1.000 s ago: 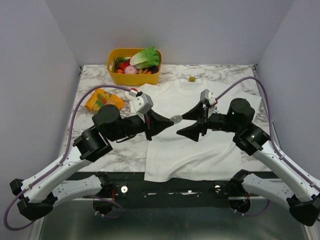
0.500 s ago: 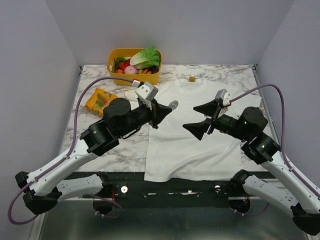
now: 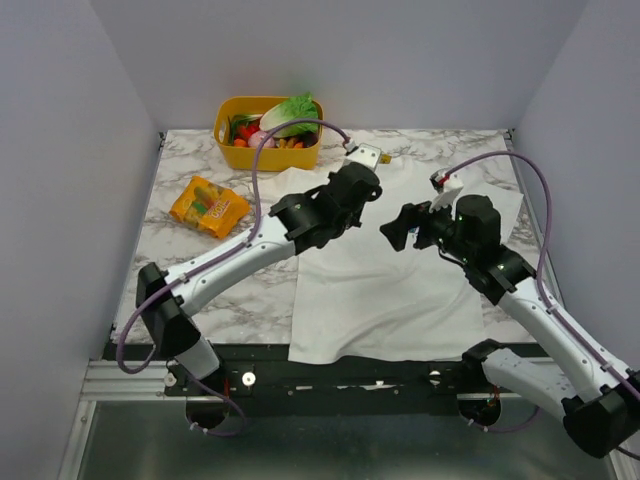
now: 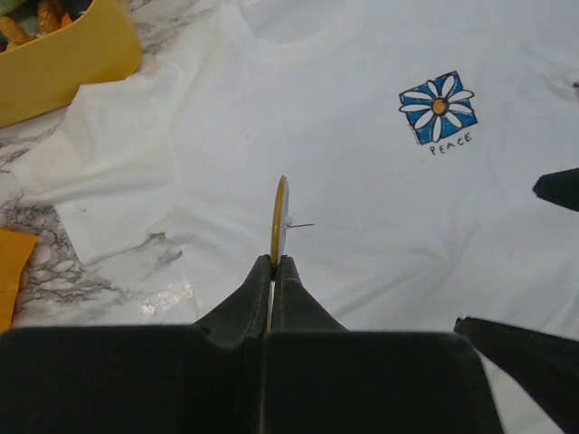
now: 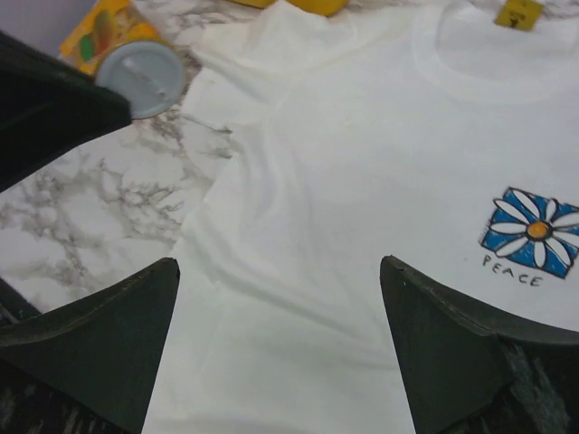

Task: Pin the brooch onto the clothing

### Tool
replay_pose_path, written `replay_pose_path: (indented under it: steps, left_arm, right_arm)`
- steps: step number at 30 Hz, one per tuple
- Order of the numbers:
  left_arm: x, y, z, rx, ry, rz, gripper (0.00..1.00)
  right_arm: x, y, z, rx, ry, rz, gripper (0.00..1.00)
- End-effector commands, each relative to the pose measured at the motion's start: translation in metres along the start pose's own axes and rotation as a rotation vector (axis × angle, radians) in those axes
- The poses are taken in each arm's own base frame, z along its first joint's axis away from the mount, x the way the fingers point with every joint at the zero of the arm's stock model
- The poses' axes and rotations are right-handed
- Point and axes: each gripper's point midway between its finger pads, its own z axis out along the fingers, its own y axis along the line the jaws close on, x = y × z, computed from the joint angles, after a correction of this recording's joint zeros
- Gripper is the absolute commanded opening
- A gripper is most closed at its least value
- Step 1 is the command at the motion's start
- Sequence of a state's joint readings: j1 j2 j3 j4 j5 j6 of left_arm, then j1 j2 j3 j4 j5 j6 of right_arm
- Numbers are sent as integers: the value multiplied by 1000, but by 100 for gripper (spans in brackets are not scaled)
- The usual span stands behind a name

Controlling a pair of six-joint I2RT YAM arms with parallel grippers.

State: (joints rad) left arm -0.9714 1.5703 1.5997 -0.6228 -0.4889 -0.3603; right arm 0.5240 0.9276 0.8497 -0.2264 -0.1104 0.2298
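The brooch (image 4: 279, 220) shows edge-on as a thin gold disc with a pin sticking out to its right. My left gripper (image 4: 273, 262) is shut on its lower rim, above the white clothing (image 4: 362, 199). From the right wrist view the brooch (image 5: 140, 81) shows its grey back, held by the left gripper (image 5: 122, 104) over the shirt's sleeve edge. My right gripper (image 5: 280, 298) is open and empty above the clothing (image 5: 344, 154), left of the blue flower print (image 5: 534, 231). In the top view the right gripper (image 3: 400, 228) sits just right of the left arm (image 3: 335, 200), which hides the brooch.
A yellow basket (image 3: 268, 140) of vegetables stands at the back left. An orange snack packet (image 3: 208, 205) lies on the marble left of the shirt (image 3: 380, 290). The yellow collar tag (image 5: 517, 14) sits at the neckline. The right gripper's fingers (image 4: 561, 185) show at the left wrist view's right edge.
The left arm has swung away from me, carrying the brooch over the shirt's chest. The right gripper opened wider and drew back to the right.
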Motion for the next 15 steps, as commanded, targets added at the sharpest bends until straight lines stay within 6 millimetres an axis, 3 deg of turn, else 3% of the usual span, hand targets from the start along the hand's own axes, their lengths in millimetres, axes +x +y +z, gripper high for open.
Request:
replay_pose_path:
  steps: [1,6,7,11,13,15]
  left_arm:
    - [14,15,30,-120,85,55,0]
    - [20,22,76,-147,150,82,0]
    - [31,23,91,-161,185,109,0]
    - [38,41,124,-230,216,131,0]
    - [51,51,144,-276,253,153,0]
    - [49,55,152,-301,260,174,0]
  right_arm:
    - [45,-50,4,82,131,180,100]
    - [79,-96,6,113,197,366,100]
    - [86,-102,8,123,213,396,100]
    - [101,-118,10,152,238,473,100]
    - [103,-124,10,167,240,490,100]
    - [102,-125,11,169,241,491,100]
